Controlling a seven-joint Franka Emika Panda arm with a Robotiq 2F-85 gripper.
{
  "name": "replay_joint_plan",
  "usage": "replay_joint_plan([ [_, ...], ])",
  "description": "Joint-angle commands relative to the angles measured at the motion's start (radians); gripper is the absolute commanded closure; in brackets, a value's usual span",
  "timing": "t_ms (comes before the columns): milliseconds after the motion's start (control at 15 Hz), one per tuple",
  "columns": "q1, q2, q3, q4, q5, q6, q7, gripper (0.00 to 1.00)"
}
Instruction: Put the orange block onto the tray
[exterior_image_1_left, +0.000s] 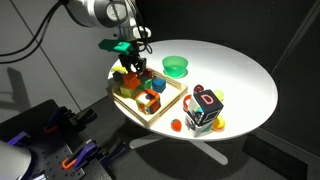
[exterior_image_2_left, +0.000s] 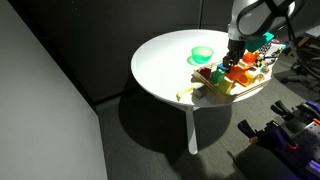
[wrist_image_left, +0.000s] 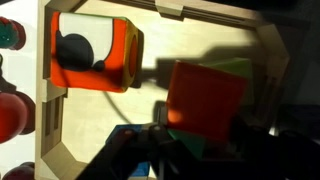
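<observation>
The claw (exterior_image_1_left: 137, 70) hangs over the tray (exterior_image_1_left: 166, 106) at centre-left of the white round tabletop (exterior_image_1_left: 242, 78); in an exterior view it reaches down from the upper right (exterior_image_2_left: 238, 62). In the wrist view the orange block (wrist_image_left: 205, 100) fills the middle right of the frame, looming close to the lens with dark fingers on either side, so the claw appears to be pinching it above the tray floor. A larger orange-red block with a dark round print lies in the tray at upper left. A green bowl (exterior_image_1_left: 175, 66) sits just beyond the tray.
</observation>
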Motion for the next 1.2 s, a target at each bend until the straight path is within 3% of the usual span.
replay_joint_plan([
  [0,-0.035,-0.053,-0.007,-0.047,0.03,0.024,-0.016,0.69],
  [67,-0.044,-0.057,-0.008,-0.049,0.035,0.022,-0.019,0.69],
  [133,-0.051,-0.061,-0.008,-0.05,0.041,0.015,-0.024,0.19],
  [200,-0.057,-0.063,-0.008,-0.051,0.048,0.015,-0.027,0.17],
  [333,-0.063,-0.068,-0.007,-0.051,0.059,0.014,-0.028,0.03],
  [1133,-0.049,-0.138,0.014,-0.048,0.09,-0.027,-0.015,0.0],
])
